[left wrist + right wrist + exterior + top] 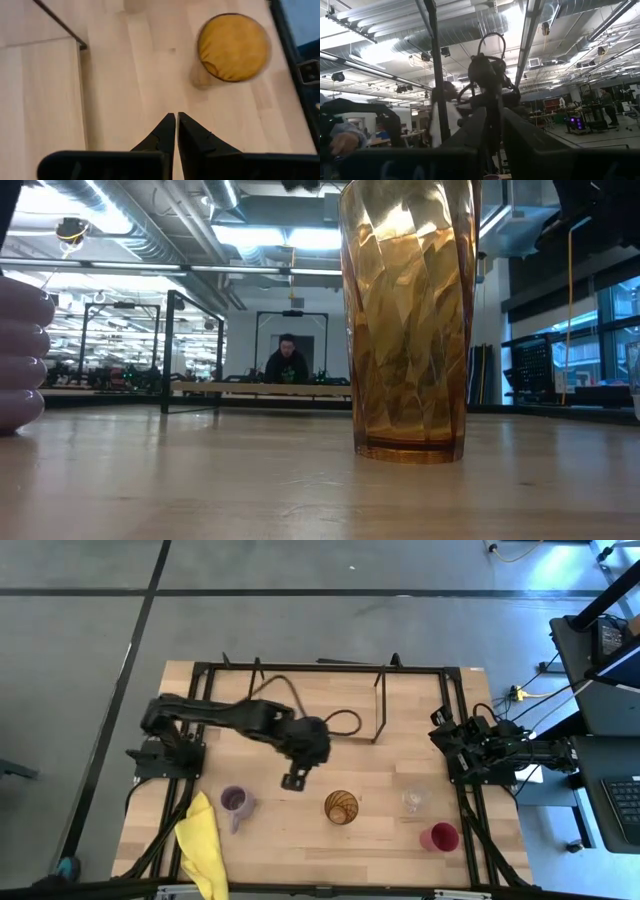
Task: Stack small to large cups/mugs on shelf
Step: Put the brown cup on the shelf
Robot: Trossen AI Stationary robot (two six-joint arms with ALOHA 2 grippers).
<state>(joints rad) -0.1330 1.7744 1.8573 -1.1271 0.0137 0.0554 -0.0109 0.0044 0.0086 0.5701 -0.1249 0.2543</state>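
Along the table's near side stand a light purple mug, an amber tumbler, a tiny clear glass and a red cup, each upright on its base. The tumbler fills the low view, with the mug at its edge. The shelf of thin black rods stands at the far middle, also in the low view as the shelf. My left gripper hangs shut between mug and tumbler, slanting down, touching nothing; its wrist view shows the gripper above bare wood beside the tumbler. My right gripper rests at the right edge, slightly open.
A yellow cloth lies at the near left corner. A larger black frame rings the table. Bare wood lies between the cups and the shelf. A person sits in the room beyond the far edge.
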